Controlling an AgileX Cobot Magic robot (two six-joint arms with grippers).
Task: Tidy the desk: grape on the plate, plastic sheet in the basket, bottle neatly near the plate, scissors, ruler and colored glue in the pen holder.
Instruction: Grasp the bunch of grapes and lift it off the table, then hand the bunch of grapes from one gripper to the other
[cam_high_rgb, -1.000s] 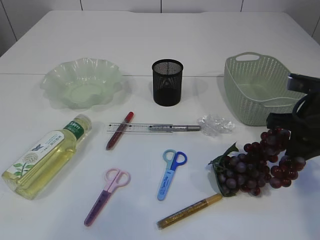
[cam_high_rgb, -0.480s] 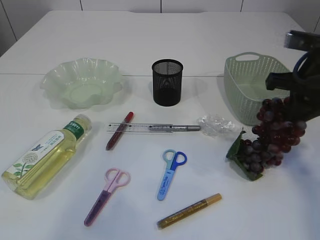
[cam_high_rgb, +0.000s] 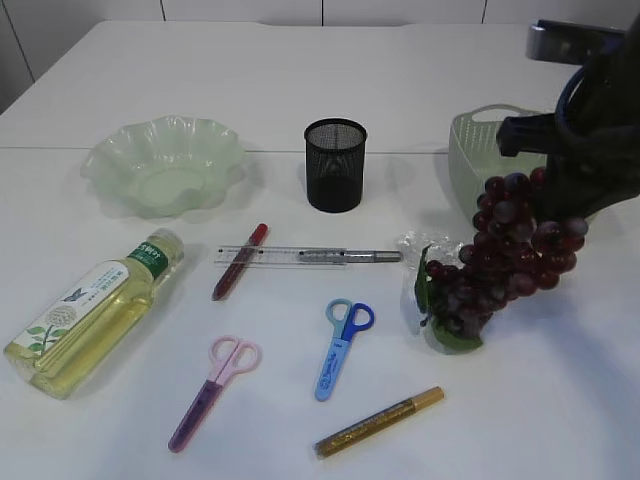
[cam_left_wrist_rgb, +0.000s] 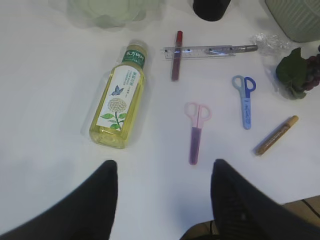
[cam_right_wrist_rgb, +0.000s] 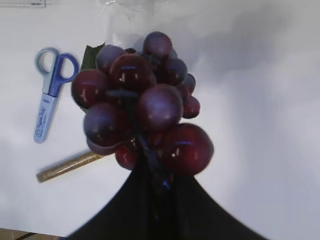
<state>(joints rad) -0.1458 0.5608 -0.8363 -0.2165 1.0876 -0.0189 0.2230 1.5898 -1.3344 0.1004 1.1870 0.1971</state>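
Grapes (cam_high_rgb: 505, 250) carried leftward, right hand (cam_right_wrist_rgb: 157, 192) clamping stem

We see glossy grapes (cam_right_wrist_rgb: 150, 105), black metal-mesh pen holder (cam_high_rgb: 335, 165), woven-look matt plastic basket (cam_high_rgb: 480, 190) right of it, translucent glossy plate (cam_high_rgb: 165, 165) left, matt white surface (cam_high_rgb: 300, 420).

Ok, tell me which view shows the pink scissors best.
The left wrist view: the pink scissors lie whole and unobstructed, seen from above. The exterior view shows them at a slant; the right wrist view misses them.
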